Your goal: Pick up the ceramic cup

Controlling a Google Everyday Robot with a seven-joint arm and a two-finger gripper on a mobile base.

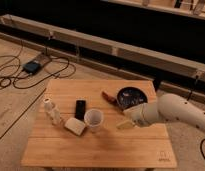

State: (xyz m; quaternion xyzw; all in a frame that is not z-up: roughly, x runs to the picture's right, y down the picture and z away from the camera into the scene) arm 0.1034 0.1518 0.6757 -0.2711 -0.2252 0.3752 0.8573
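The ceramic cup (94, 119) is a small white round cup with a wide rim, standing upright near the middle of the wooden table (96, 150). My gripper (124, 124) is at the end of the white arm (171, 114) that reaches in from the right. It is well above the table, a short way to the right of the cup and apart from it.
A pale rectangular block (75, 126) lies just left of the cup. A slim white bottle (52, 112) stands further left. A black phone-like object (80, 109) lies behind the cup. A dark plate (132, 97) and a red-brown item (108, 97) sit at the back right. Cables lie on the floor at left.
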